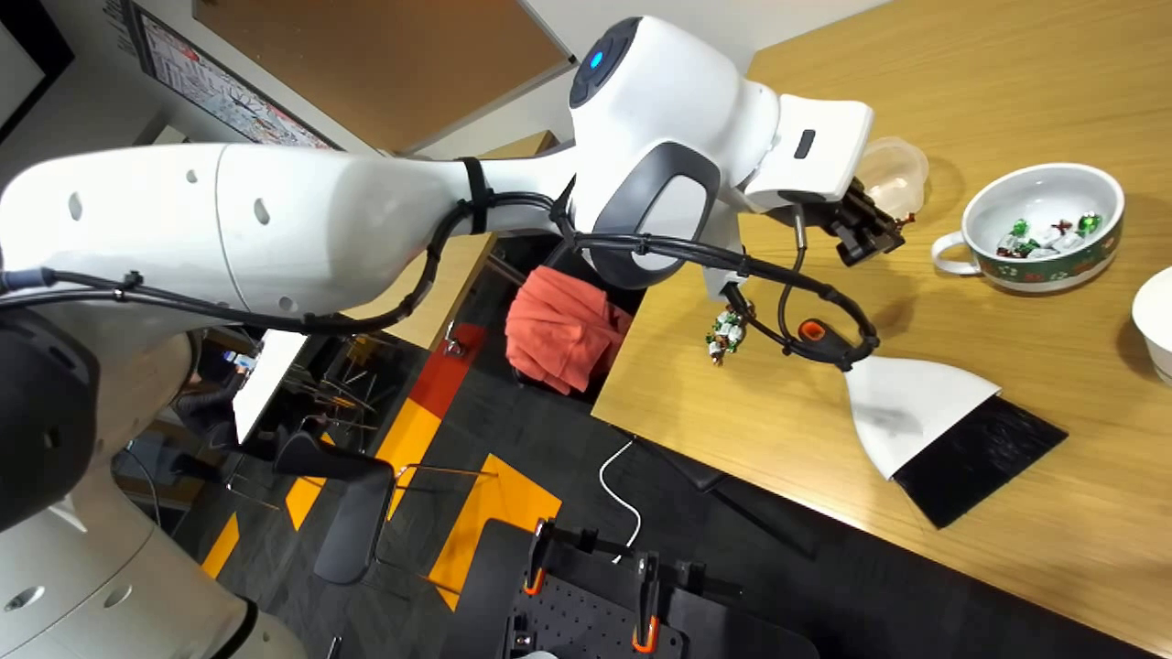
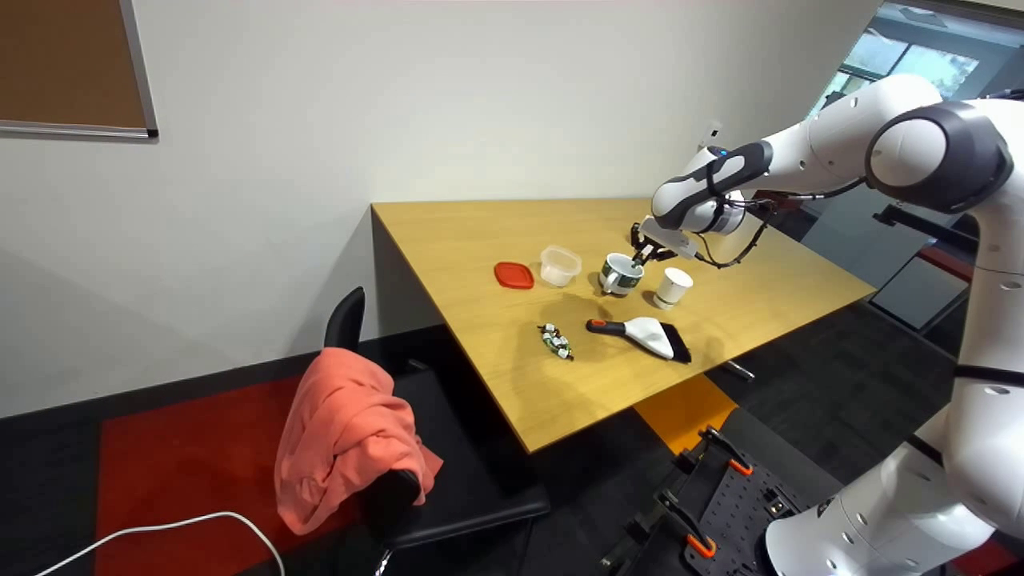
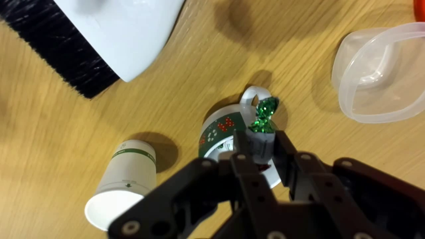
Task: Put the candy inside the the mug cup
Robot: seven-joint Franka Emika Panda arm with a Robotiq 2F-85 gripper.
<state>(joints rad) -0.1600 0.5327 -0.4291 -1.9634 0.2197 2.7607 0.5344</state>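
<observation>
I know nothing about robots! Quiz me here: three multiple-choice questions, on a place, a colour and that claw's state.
1. What stands between the tub and paper cup?
A chair; B mug; C lid

2. What colour are the brush bristles?
A black; B orange; C green

3. How is the gripper?
A empty; B shut on the lid; C shut on a candy

1 B: an exterior view shows it in the middle.
2 A: an exterior view shows them black.
3 C: the wrist view shows one between its jaws.
</observation>
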